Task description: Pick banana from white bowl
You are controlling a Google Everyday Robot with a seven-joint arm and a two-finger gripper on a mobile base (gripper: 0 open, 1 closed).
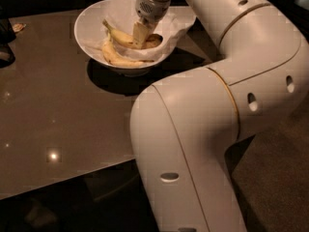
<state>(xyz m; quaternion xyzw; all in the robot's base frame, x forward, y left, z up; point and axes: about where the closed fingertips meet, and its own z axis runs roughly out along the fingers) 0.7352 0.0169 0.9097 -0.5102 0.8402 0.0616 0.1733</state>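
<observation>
The white bowl [89,21] stands at the far side of the brown table. Two bananas lie in it. The banana [120,36], the straighter one, has its thin stem pointing up and left; its right half is between my fingers. The shorter curved banana [118,60] lies along the bowl's near wall. My gripper [140,36] reaches down into the bowl's right half from above and is shut on the banana's right half. The banana's right tip shows past the fingers [139,33].
A white paper napkin [181,17] lies in the bowl and sticks out to the right and behind. A dark object [5,37] sits at the table's left edge. My arm's big elbow [193,144] hangs over the table's near right corner.
</observation>
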